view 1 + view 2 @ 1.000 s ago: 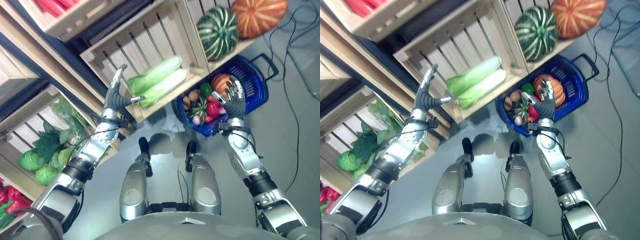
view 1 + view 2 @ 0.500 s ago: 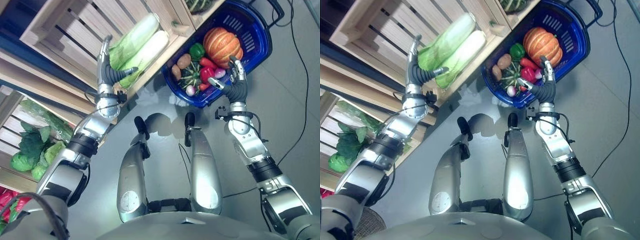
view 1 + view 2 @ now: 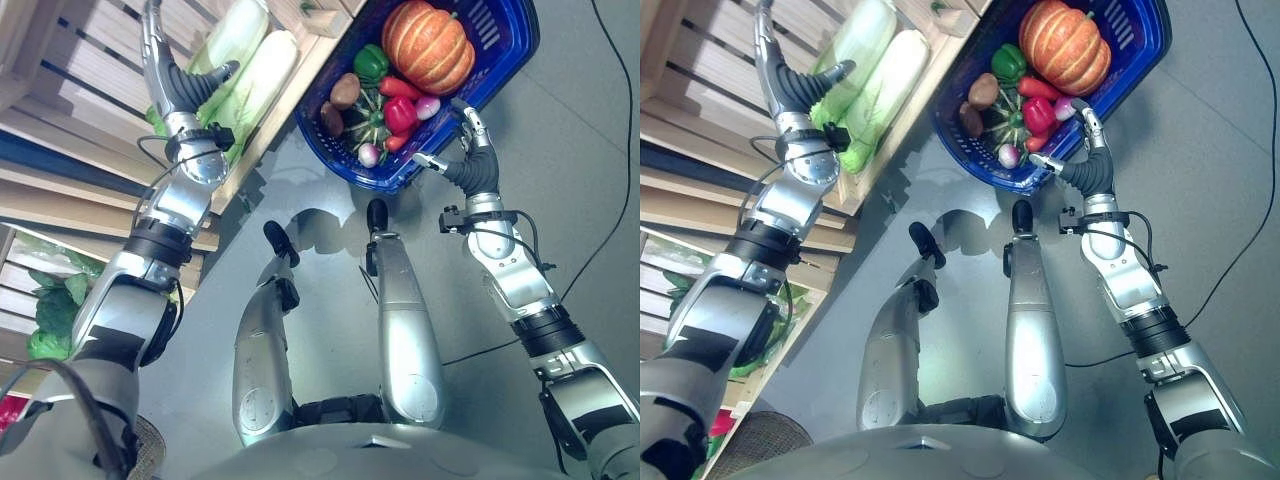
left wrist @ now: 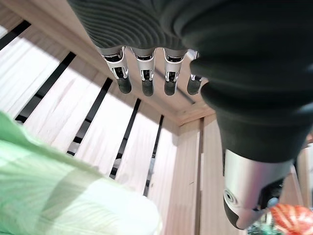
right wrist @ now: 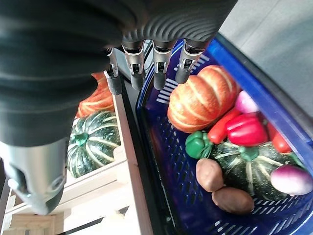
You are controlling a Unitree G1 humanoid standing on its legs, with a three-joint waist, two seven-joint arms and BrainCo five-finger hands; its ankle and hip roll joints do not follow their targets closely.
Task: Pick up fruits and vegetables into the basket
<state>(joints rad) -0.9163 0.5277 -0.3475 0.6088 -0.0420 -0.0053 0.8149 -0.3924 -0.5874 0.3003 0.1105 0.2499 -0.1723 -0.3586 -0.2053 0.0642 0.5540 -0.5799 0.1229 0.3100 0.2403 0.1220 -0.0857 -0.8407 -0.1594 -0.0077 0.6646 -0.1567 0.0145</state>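
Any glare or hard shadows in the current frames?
Left eye view: soft shadow on the floor under the basket, no hard edges. Right wrist view: small highlights on the red pepper. Left wrist view: crate slats unevenly lit.

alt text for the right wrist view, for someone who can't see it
The robot's open right hand hovers above a blue basket holding an orange pumpkin, red peppers, a green pepper, two potatoes and a striped green squash. Beside it, a wooden crate holds more squash.
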